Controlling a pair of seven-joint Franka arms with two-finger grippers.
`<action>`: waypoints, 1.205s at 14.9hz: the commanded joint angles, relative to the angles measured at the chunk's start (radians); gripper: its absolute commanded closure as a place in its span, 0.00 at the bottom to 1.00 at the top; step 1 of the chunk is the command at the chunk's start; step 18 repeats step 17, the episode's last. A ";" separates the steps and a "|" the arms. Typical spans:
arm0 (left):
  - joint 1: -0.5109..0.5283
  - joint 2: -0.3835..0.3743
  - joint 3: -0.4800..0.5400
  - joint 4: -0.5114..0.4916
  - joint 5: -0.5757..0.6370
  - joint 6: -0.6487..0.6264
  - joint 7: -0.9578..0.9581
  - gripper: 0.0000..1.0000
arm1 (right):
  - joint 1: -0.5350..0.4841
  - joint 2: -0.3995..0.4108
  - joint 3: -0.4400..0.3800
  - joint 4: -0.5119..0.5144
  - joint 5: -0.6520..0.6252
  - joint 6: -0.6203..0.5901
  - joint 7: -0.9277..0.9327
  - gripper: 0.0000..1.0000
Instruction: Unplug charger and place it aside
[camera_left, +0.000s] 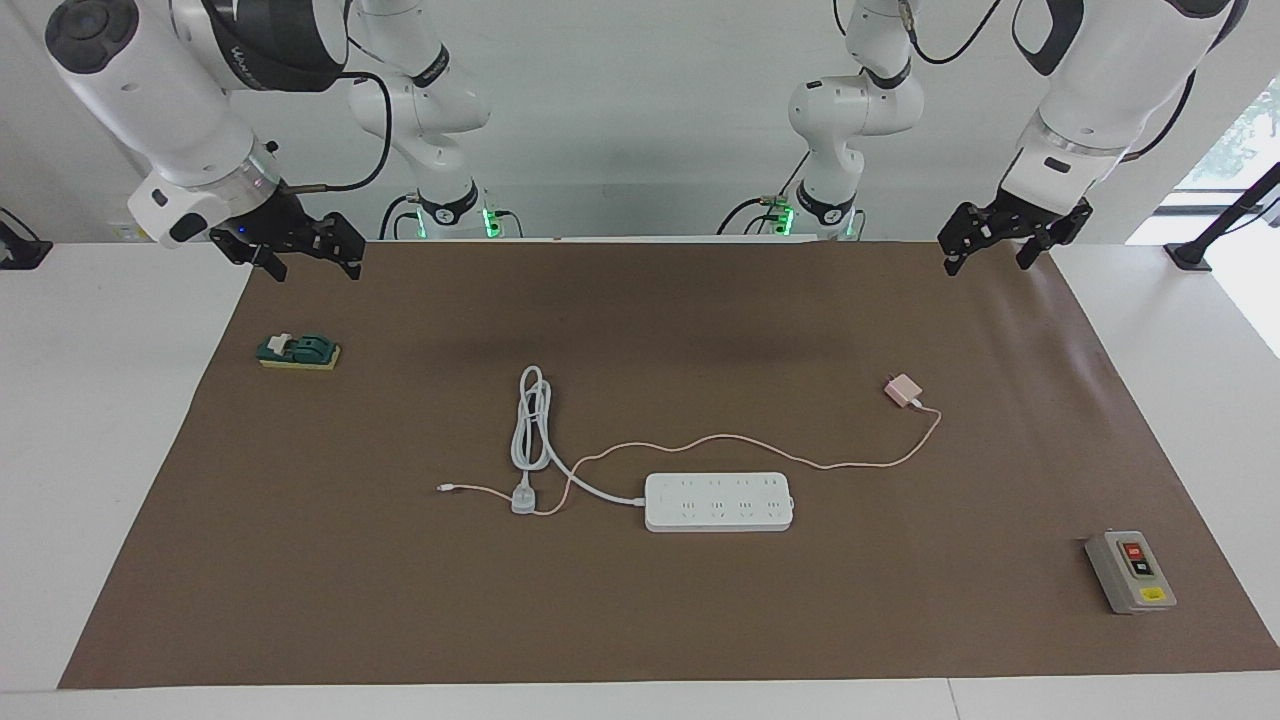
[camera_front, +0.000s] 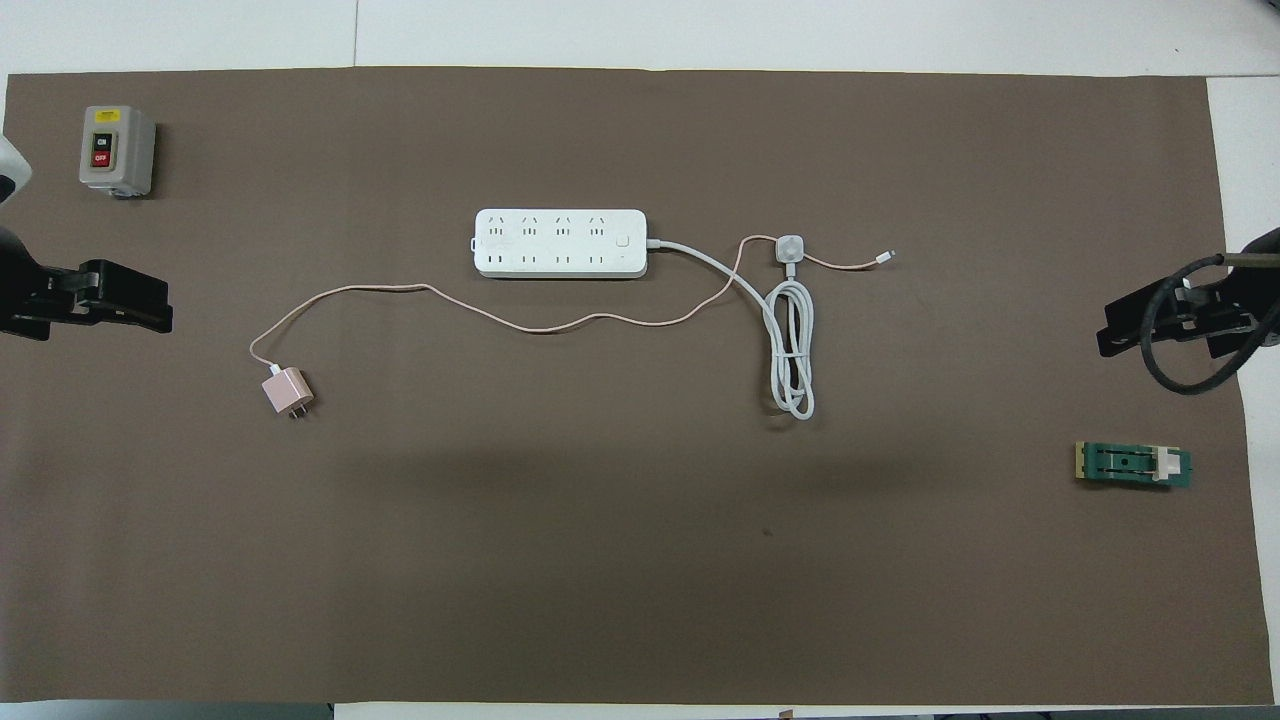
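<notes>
The pale-pink charger (camera_left: 902, 389) (camera_front: 287, 391) lies loose on the brown mat, its prongs free of any socket. It sits toward the left arm's end, nearer to the robots than the white power strip (camera_left: 718, 500) (camera_front: 560, 243). Its thin pink cable (camera_left: 720, 440) snakes past the strip and crosses the strip's white cord. My left gripper (camera_left: 986, 264) (camera_front: 100, 305) hangs open and empty over the mat's edge at the left arm's end. Over the mat's edge at the other end, my right gripper (camera_left: 314, 270) (camera_front: 1175, 325) hangs open and empty.
A grey switch box (camera_left: 1130, 571) (camera_front: 116, 150) stands farther from the robots at the left arm's end. A green knife switch (camera_left: 299, 351) (camera_front: 1133, 465) lies under the right gripper's end. The strip's coiled white cord and plug (camera_left: 530, 430) lie beside the strip.
</notes>
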 joint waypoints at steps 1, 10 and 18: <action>-0.001 0.007 0.001 0.018 -0.019 0.007 0.000 0.00 | -0.026 0.004 0.013 -0.025 -0.026 0.026 -0.015 0.00; -0.001 0.004 0.001 0.018 -0.036 0.007 -0.008 0.00 | -0.020 -0.010 0.016 -0.022 -0.029 0.018 -0.006 0.00; -0.001 0.004 0.001 0.018 -0.036 0.004 0.000 0.00 | -0.016 -0.017 0.017 -0.019 -0.028 0.017 -0.004 0.00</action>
